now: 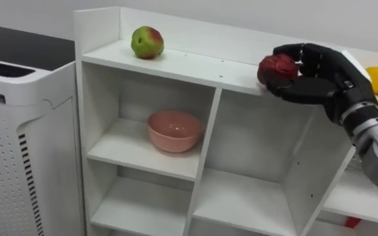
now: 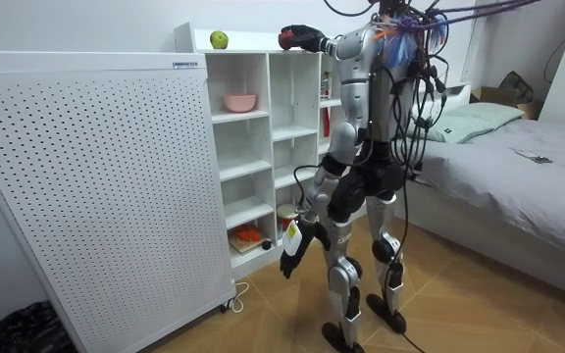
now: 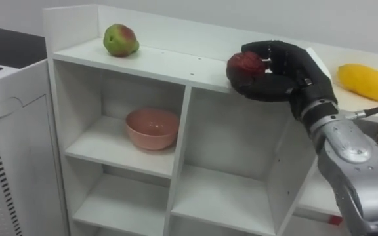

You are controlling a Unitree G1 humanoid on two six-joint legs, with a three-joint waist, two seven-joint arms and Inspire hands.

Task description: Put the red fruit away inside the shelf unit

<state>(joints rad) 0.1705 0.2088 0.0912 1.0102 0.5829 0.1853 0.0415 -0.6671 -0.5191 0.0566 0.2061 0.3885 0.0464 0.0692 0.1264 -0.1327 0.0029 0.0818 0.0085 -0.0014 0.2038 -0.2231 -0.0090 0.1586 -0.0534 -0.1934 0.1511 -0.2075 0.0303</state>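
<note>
The white closet point(image 1: 195, 65) has open compartments and a flat top. My right hand point(image 1: 320, 75) is shut on a dark red fruit point(image 1: 277, 67), held at the front edge of the top, about midway along it. A green and red apple point(image 1: 147, 42) rests on the top near its left end. A yellow mango point(image 3: 366, 81) lies on the top to the right of my hand. In the room view I stand facing the closet with my right arm raised, and my left hand point(image 2: 295, 245) hangs by my thigh with its fingers relaxed.
A pink bowl point(image 1: 174, 130) sits in the upper left compartment. A white perforated cabinet point(image 2: 86, 196) stands against the closet's left side. Small objects point(image 2: 248, 235) lie on a low shelf. A bed point(image 2: 518, 167) is behind me.
</note>
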